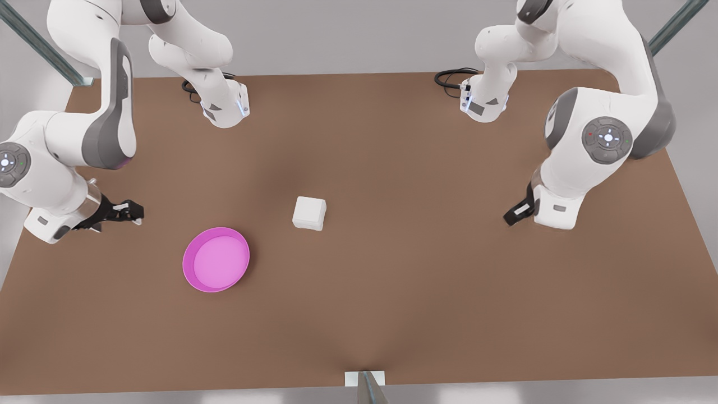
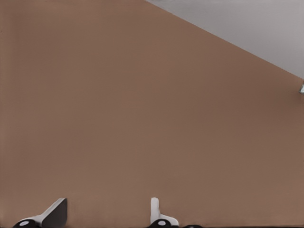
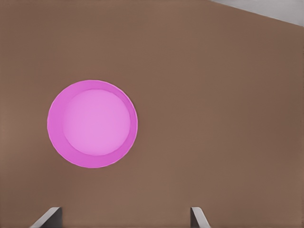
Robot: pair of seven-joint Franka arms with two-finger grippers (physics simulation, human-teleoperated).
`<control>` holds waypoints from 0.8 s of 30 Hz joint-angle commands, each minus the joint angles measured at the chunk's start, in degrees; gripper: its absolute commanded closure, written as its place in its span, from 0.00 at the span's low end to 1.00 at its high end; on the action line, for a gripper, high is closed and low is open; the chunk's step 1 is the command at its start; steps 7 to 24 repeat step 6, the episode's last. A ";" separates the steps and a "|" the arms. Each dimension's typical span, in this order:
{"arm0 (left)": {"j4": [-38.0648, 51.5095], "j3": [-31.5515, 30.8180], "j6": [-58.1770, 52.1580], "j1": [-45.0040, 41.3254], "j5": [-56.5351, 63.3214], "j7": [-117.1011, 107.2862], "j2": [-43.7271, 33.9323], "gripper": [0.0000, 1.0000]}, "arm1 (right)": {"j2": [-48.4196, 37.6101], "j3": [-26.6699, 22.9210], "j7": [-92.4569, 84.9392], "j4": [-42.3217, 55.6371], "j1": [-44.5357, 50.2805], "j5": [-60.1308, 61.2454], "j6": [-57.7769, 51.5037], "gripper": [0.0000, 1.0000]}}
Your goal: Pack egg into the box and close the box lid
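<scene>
Brown tabletop (image 1: 392, 292): small white square carton box (image 1: 309, 213) centre frame, lid (image 1: 310, 206) seemingly down; round pink plate (image 1: 216, 259) lower left; right gripper (image 1: 134, 214) mid-left, left gripper (image 1: 511, 216) mid-right, fingers apart, both waiting; best approached squarely from above.

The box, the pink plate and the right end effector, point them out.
Box (image 1: 309, 212), front view, closed top.
Pink plate (image 3: 92, 123), right wrist view, bare centre.
Right end effector (image 1: 136, 214), front view, fingertips, at that view's left.
</scene>
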 commanded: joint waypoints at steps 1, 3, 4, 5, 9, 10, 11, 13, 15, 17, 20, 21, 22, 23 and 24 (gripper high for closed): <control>0.14 1.13 -9.19 -0.69 -2.93 45.50 -0.88 0.00 | -0.06 -0.01 -0.23 0.03 0.11 0.02 0.00 0.00; 0.14 3.06 -8.84 -1.74 -3.65 45.50 -1.06 0.00 | 1.08 -0.01 -0.23 0.73 -0.06 0.10 0.00 0.00; 0.22 3.06 -8.84 -1.83 -3.65 45.50 -1.06 0.00 | 1.08 -0.01 -0.32 0.73 -0.06 0.10 0.00 0.00; 0.22 3.15 -8.84 -1.83 -3.65 45.50 -1.06 0.00 | 1.08 -0.01 -0.23 0.73 0.03 0.10 0.00 0.00; 0.14 3.15 -8.84 -1.83 -3.65 45.50 -0.97 0.00 | 1.17 -0.01 -0.23 0.82 0.03 0.10 0.00 0.00; 0.14 3.15 -8.84 -1.83 -3.65 45.50 -0.97 0.00 | 1.17 -0.01 -0.23 0.82 0.03 0.10 0.00 0.00; 0.14 3.15 -8.84 -1.83 -3.65 45.50 -0.97 0.00 | 1.17 -0.01 -0.23 0.82 0.03 0.10 0.00 0.00; 0.14 3.15 -8.84 -1.83 -3.65 45.50 -0.97 0.00 | 1.17 -0.01 -0.23 0.82 0.03 0.10 0.00 0.00; 0.14 3.15 -8.84 -1.83 -3.65 45.50 -0.97 0.00 | 1.17 -0.01 -0.23 0.82 0.03 0.10 0.00 0.00; 0.14 3.15 -8.84 -1.83 -3.65 45.50 -0.97 0.00 | 1.17 -0.01 -0.23 0.82 0.03 0.10 0.00 0.00; 0.14 3.15 -8.84 -1.83 -3.65 45.50 -0.97 0.00 | 1.17 -0.01 -0.23 0.82 0.03 0.10 0.00 0.00; 0.14 3.15 -8.84 -1.83 -3.65 45.50 -0.97 0.00 | 1.17 -0.01 -0.23 0.82 0.03 0.10 0.00 0.00; 0.14 3.15 -8.84 -1.83 -3.65 45.50 -0.97 0.00 | 1.17 -0.01 -0.23 0.82 0.03 0.10 0.00 0.00; 0.14 3.15 -8.84 -1.83 -3.65 45.50 -0.97 0.00 | 1.17 -0.01 -0.23 0.82 0.03 0.10 0.00 0.00; 0.14 3.15 -8.84 -1.83 -3.65 45.50 -0.97 0.00 | 1.17 -0.01 -0.23 0.82 0.03 0.10 0.00 0.00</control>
